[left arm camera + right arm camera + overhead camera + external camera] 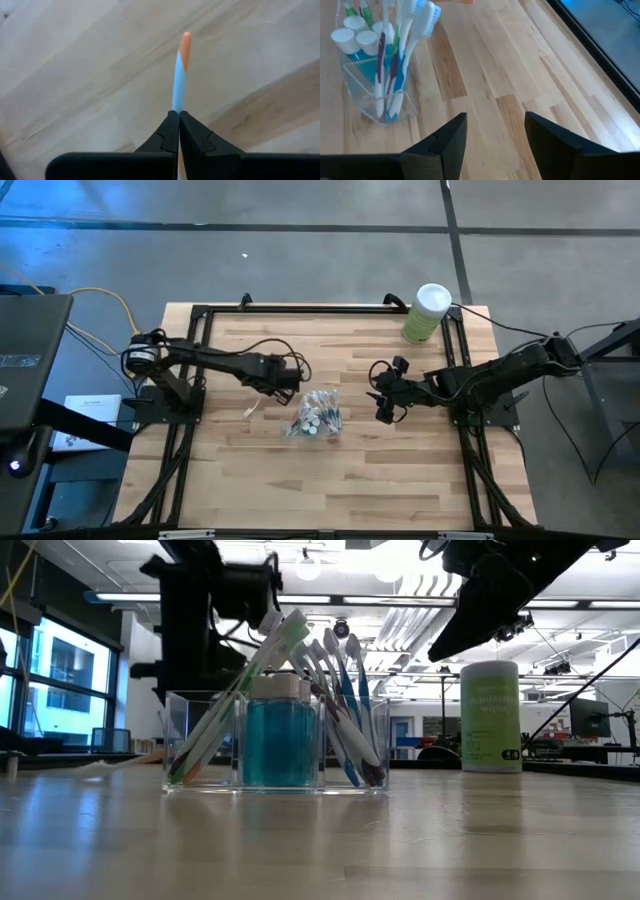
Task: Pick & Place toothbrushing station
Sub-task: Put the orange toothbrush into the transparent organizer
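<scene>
Floor (300,250): you see grey concrete around the tabletop (330,470).
Ceiling lights (308,568): bright strips overhead.
Windows (65,675): behind the tabletop's far edge.

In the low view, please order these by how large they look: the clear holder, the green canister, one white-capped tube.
1. clear holder, though it stands nearer to the camera
2. green canister, farther back
3. white-capped tube inside the holder

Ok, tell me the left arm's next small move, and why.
Probably carry the toothbrush right, toward the clear holder. The left gripper is shut on its handle, above bare table, just left of the holder. The right gripper waits open on the other side.
</scene>
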